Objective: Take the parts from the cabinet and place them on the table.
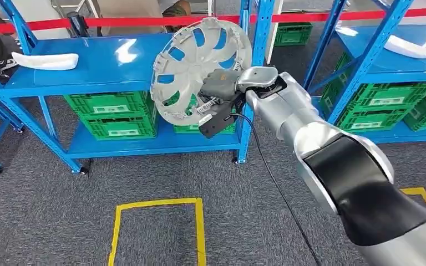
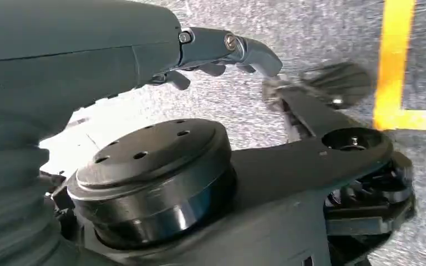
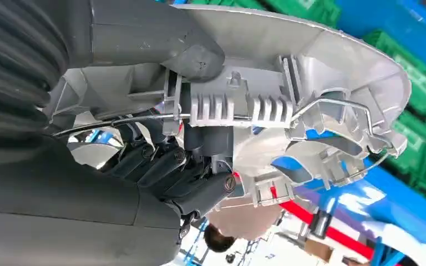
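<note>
A silver wheel cover (image 1: 191, 66) hangs upright in the air in front of the blue cabinet (image 1: 116, 66), gripped at its rim by my right hand (image 1: 219, 91). In the right wrist view the thumb lies on the cover's ribbed back (image 3: 288, 83) and dark fingers (image 3: 166, 166) curl around its edge. A white curved part (image 1: 45, 61) lies on the cabinet's top shelf at the left. My left hand (image 2: 222, 50) hangs over the grey floor with its fingers curled in and nothing in them.
Green crates (image 1: 113, 113) fill the lower shelf. A second blue rack (image 1: 388, 72) at the right holds more green crates and a white part (image 1: 416, 47). Yellow tape (image 1: 158, 208) marks a square on the grey carpet. A red barrier (image 1: 116, 21) and a person stand behind the cabinet.
</note>
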You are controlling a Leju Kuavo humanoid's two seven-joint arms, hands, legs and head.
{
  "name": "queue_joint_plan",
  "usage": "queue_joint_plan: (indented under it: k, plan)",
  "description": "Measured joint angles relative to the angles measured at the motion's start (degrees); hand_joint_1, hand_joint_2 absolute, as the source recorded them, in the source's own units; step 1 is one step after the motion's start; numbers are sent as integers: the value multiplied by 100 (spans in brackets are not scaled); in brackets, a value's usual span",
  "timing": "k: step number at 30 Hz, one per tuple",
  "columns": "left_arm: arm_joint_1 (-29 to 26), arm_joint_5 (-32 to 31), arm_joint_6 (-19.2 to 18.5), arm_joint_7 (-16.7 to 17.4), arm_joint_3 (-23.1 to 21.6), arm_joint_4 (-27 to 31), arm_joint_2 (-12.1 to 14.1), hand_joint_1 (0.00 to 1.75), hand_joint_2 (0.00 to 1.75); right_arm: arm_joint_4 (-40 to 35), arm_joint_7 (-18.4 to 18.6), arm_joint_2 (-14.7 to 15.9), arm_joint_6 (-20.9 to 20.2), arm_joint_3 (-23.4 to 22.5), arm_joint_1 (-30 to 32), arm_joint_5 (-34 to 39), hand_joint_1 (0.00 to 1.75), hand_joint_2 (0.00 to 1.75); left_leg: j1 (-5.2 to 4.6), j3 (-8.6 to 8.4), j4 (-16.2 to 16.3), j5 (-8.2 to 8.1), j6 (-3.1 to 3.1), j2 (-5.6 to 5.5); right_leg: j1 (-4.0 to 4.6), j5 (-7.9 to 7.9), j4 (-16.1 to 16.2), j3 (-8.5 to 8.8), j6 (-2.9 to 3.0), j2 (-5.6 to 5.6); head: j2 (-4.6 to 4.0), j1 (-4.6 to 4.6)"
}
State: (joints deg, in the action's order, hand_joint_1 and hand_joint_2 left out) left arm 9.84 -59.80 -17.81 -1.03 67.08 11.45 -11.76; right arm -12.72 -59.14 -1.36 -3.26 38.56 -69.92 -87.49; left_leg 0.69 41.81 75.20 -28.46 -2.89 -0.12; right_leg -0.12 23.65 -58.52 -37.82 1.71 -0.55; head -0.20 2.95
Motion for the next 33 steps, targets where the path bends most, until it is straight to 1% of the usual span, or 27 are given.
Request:
queue_joint_plan:
  k: [1, 2, 3, 4, 7, 8, 10, 11, 12, 13, 14, 15, 16, 17, 18, 19, 22, 23, 24, 25, 27, 28, 29, 30, 31, 32, 33]
  plan:
    - [10, 2, 0, -17, 0, 0, -2, 0, 175, -2, 0, 2, -11, 0, -1, -4, 166, 175, 14, -280, -297, 154, 1, -1, -2, -67, -14, -95, -24, 1, 0, 0]
    - [26, 2, 0, -35, 0, 0, -2, 0, 175, -2, 0, 2, -20, 0, -4, -6, 166, 175, 28, -642, -718, 127, 10, -8, -5, -122, -37, -160, -50, 4, 0, 2]
    - [50, 2, 0, -55, 0, 0, -4, 0, 175, -2, 0, 4, -28, -2, -11, -9, 166, 175, 18, -1084, -1219, -139, 23, -29, 2, -158, -58, -223, -88, 4, 0, 2]
    - [67, 4, 0, -79, 0, 0, -11, 0, 175, -2, 0, 20, -33, -7, -19, -11, 166, 175, -30, -1232, -1650, -306, 102, -54, -4, -218, -87, -282, -135, -17, 0, 9]
    - [61, 2, 0, -92, 0, 0, -22, 0, 175, 4, 13, 41, -41, -9, 31, -31, 166, 175, -100, -1102, -1656, -125, 268, -41, -57, -447, 19, -313, -257, -18, 0, 11]
    - [45, -2, 0, -92, 0, -2, -31, 0, 175, 11, 7, 72, -48, -9, 66, -39, 166, 175, -69, -1075, -1691, -38, 344, 0, -97, -396, -10, -359, -280, -1, 0, -7]
    - [49, -4, 2, -92, 0, 4, -26, 0, 175, 17, 7, 81, -66, -9, 84, -48, 166, 175, -73, -910, -1695, 106, 440, 4, -86, 280, -477, -509, -319, 23, 0, 20]
    - [54, -6, 2, -92, 0, 4, -30, 0, 175, 20, 7, 87, -76, -9, 84, -48, 166, 175, -80, -814, -1689, 188, 454, 2, -86, 662, -966, -617, -336, 24, 0, 17]
    - [52, -22, 0, -92, 0, 2, -31, 0, 175, 24, 9, 94, -85, -9, 86, -55, 166, 175, -89, -725, -1686, 256, 461, 2, -82, 882, -1411, -701, -348, 27, 0, 17]
    - [49, -33, 0, -92, 0, 2, -31, 0, 175, 26, 7, 98, -87, -9, 88, -55, 166, 175, -97, -631, -1677, 331, 461, 2, -81, 924, -1754, -728, -350, 29, 0, 17]
    - [37, -39, 0, -83, 0, 2, -33, 0, 175, 26, 7, 101, -94, -9, 93, -55, 166, 175, -102, -538, -1669, 396, 457, 3, -81, 805, -1883, -674, -342, 31, 0, 18]
    - [29, -42, 0, -83, 0, 0, -33, 0, 175, 26, 7, 101, -98, -9, 94, -57, 166, 175, -103, -430, -1650, 466, 449, 6, -74, 572, -1780, -502, -328, 32, 0, 17]
    - [29, -46, 2, -83, 0, 0, -35, 0, 175, 26, 7, 101, -107, -9, 93, -61, 166, 175, -102, -330, -1628, 529, 440, 9, -64, 387, -1464, -223, -304, 32, 0, 17]
    - [29, -48, 0, -83, 0, 0, -37, 0, 175, 26, 7, 101, -116, -9, 92, -63, 166, 175, -102, -256, -1608, 585, 426, 7, -48, 346, -1010, 144, -271, 30, 0, 20]
    - [28, -55, 2, -83, 0, 0, -39, 0, 175, 24, 7, 101, -127, -9, 85, -63, 166, 175, -103, -207, -1589, 634, 407, 8, -27, 561, -483, 537, -218, 21, 0, 20]
    - [26, -55, 0, -83, 0, 0, -46, 0, 175, 24, 7, 96, -131, -15, 72, -63, 166, 175, -125, -166, -1576, 682, 368, 3, 1, 783, 10, 805, -189, 17, 0, 11]
    - [13, -74, 2, -83, 0, 0, -50, 0, 175, 24, 0, 103, -138, -22, 58, -63, 166, 175, -93, -148, -1683, 888, 249, 12, 45, 634, -13, 678, -114, 22, 0, 44]
    - [-1, -83, 0, -81, 0, 0, -44, 0, 175, 24, 0, 101, -138, -22, 58, -63, 166, 175, -113, -102, -1692, 908, 216, -1, -29, 527, 56, 655, -67, -1, 0, 39]
    - [-7, -92, 0, -79, 0, 0, -46, 0, 175, 24, 0, 96, -138, -22, 56, -66, 166, 175, -96, -30, -1596, 690, 185, -14, -29, 448, 73, 594, -51, -22, 0, 33]
    - [-15, -98, 0, -70, -4, -2, -46, 0, 175, 24, 0, 96, -140, -22, 52, -66, 166, 175, -83, 48, -1315, 313, 158, -13, -34, 382, 79, 515, -2, -24, 0, 28]
    - [-16, -105, 0, -66, -4, -2, -46, 0, 175, 24, 39, 96, -142, -24, 55, -72, 166, 175, -40, 198, -497, -303, 93, -11, -29, 247, 78, 354, 13, -22, 0, 24]
    - [-16, -105, 0, -66, -7, -2, -48, 0, 175, 24, 50, 96, -144, -22, 56, -72, 166, 175, -27, 244, -68, -421, 62, -11, -29, 161, 70, 254, 5, -21, 0, 24]
    - [-16, -105, 0, -66, -7, -2, -46, 0, 175, 24, 52, 96, -144, -24, 59, -72, 166, 175, -12, 215, 121, -314, 44, -11, -30, 94, 65, 165, -8, -20, 0, 22]
    - [-15, -105, 0, -63, -7, -4, -48, 0, 175, 24, 52, 96, -144, -24, 59, -72, 166, 175, 11, 85, 98, -95, 25, -11, -31, 22, 55, 64, -23, -20, 0, 22]
    - [-9, -105, 0, -55, -7, -4, -50, 0, 175, 24, 44, 96, -146, -24, 58, -74, 166, 175, 36, -165, -151, 121, 13, -11, -32, -50, 37, -39, -50, -18, 0, 24]
    - [-3, -105, 0, -55, -9, -2, -50, 0, 175, 24, 6, 96, -146, -24, 58, -76, 166, 175, 58, -466, -506, 188, 5, -12, -36, -103, 12, -118, -75, -13, 0, 24]
    - [11, -105, 0, -55, -9, -2, -52, 0, 175, 24, 0, 96, -149, -24, 53, -76, 166, 175, 84, -855, -1015, -5, -4, -26, -40, -148, -35, -184, -113, -10, 0, 24]
